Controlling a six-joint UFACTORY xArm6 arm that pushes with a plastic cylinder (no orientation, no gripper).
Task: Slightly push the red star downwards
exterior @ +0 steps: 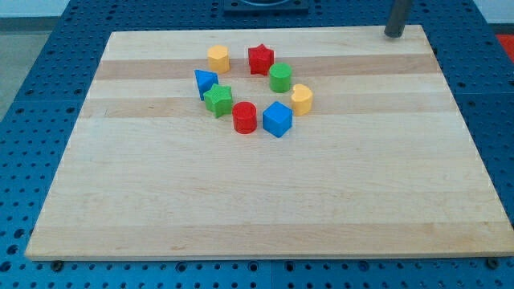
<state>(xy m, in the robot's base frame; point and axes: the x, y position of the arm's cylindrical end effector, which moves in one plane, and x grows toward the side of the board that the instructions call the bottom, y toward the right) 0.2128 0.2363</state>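
Wooden board (265, 201) on blue pegboard (32, 64), red star (260, 59), my tip (393, 34) far right, no gripper fitted.

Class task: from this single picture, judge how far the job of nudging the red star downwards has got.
Nothing looks done: the red star block sits at the ring's top, between the yellow hexagonal block and green cylinder block. My tip stands far to the view's right, touching nothing. Approach and push remain.
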